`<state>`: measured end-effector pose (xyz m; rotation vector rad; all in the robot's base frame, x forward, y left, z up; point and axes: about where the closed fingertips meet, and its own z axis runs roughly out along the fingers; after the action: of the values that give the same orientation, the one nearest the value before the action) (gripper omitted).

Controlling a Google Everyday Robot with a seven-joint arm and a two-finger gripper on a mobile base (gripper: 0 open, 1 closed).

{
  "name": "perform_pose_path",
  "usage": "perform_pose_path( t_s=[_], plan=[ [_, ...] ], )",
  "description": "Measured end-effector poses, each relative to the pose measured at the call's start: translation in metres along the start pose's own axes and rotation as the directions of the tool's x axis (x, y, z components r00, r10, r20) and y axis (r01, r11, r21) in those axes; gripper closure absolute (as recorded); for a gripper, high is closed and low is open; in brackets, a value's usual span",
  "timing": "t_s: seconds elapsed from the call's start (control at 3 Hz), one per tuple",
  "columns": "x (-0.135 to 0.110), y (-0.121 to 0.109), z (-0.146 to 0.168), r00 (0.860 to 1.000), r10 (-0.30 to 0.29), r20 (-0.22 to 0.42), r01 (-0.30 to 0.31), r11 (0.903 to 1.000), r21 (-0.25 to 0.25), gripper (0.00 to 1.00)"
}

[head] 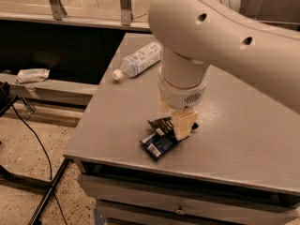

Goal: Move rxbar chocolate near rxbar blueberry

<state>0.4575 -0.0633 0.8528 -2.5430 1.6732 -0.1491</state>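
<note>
Black rxbar chocolate (161,124) sits released under the fingers (183,125), just beside rxbar blueberry (158,146).

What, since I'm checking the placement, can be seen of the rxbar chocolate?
The rxbar chocolate is a flat black wrapper with pale markings, glossy like foil. It sits tilted, one end under the open gripper low over the front of the table. Its other end sticks out just behind the rxbar blueberry; contact between them is unclear.

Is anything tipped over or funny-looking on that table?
Yes: the plastic bottle lies on its side near the back-left corner of the table. The gripper has let go of the rxbar chocolate, tilted, one edge up, right beside the rxbar blueberry.
</note>
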Motion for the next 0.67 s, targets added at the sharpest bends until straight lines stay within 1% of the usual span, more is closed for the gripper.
perform_pose_path(
  t_s=[0.33, 0.67],
  plan=[
    [-0.004, -0.004, 0.002, 1.000, 0.010, -0.010, -0.010, 0.9999, -0.008, 0.00],
    [0.019, -0.013, -0.008, 0.997, 0.074, -0.012, -0.074, 0.9973, -0.002, 0.00]
  ],
)
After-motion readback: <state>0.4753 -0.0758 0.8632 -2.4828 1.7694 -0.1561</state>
